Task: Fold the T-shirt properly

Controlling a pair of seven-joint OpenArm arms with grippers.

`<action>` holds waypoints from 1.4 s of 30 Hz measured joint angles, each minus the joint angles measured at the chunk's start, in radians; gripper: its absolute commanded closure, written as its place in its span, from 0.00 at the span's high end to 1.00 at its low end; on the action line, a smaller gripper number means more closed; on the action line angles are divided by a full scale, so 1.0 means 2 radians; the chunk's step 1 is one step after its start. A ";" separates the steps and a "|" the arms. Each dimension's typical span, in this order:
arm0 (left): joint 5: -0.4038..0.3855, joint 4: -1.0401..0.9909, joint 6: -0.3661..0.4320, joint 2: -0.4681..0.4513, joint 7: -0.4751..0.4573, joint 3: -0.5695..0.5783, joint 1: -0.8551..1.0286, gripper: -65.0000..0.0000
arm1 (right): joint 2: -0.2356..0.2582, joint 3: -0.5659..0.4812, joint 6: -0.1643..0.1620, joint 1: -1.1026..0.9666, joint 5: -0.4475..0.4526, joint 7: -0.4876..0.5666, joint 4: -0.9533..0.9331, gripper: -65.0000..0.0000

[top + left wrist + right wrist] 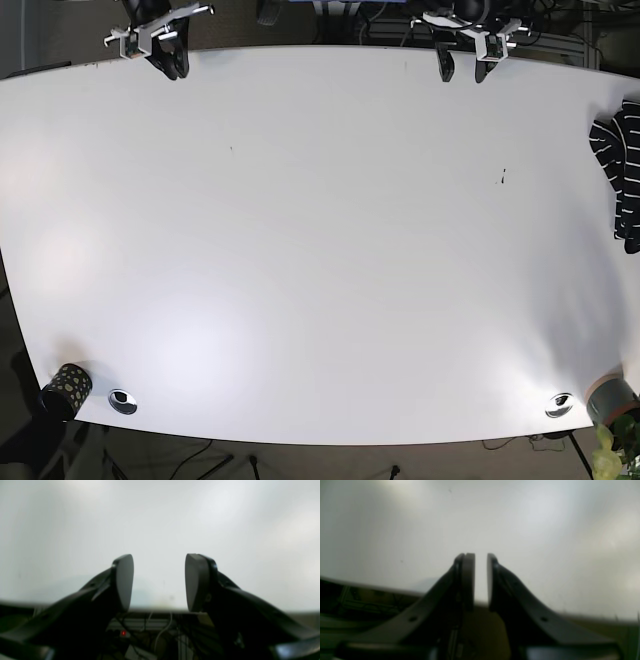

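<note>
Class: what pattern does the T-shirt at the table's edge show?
The T-shirt is black with thin white stripes; base view.

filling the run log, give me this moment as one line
left end effector open, empty | right end effector slightly open, empty | striped T-shirt bunched at table edge, unfolded

The base view looks straight down on the white table (320, 250); both wrist views skim its surface closely.
</note>
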 measured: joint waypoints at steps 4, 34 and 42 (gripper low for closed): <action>0.000 0.000 0.000 0.000 -0.002 0.000 0.034 0.46 | 0.005 0.001 0.000 -0.036 0.021 0.001 0.012 0.12; -0.004 -0.343 0.003 -0.050 0.029 0.015 -0.081 0.45 | 0.042 -0.132 -0.004 0.044 0.021 -0.024 -0.307 0.12; -0.004 -0.485 0.000 -0.048 0.032 0.016 -0.174 0.45 | 0.041 -0.137 -0.005 0.122 0.021 -0.024 -0.411 0.12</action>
